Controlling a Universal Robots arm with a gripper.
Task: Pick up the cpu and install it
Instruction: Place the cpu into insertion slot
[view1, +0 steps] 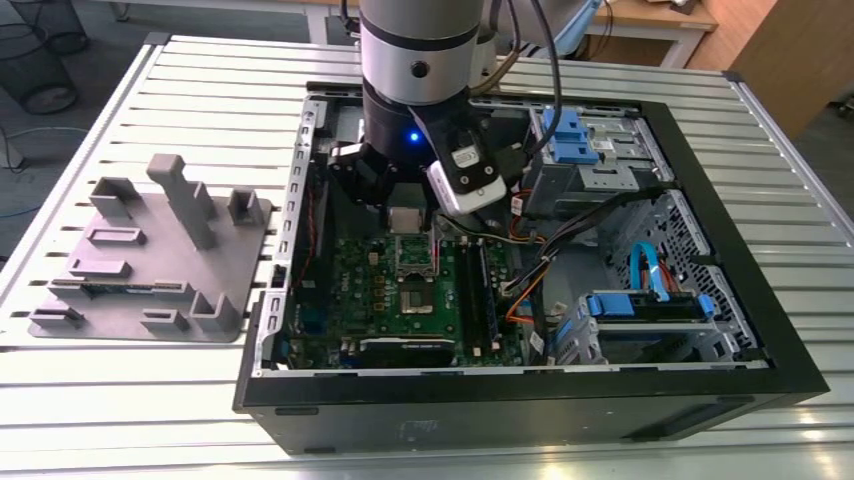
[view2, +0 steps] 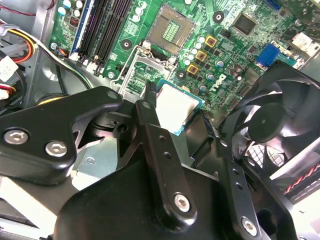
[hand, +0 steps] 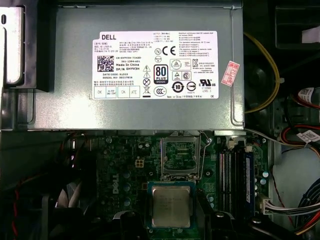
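The black claw (view2: 178, 105) grips the small square silver-topped cpu (view2: 180, 110) by two opposite edges, above the green motherboard (view2: 235, 55), just short of the open metal socket (view2: 170, 30); a black fan (view2: 272, 120) crowds one side.

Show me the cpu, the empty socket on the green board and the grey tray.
cpu (hand: 171, 206): first wrist view, middle of its metal top.
socket (hand: 180, 156): first wrist view, its open centre.
grey tray (view1: 154, 255): exterior view, bare flat base.
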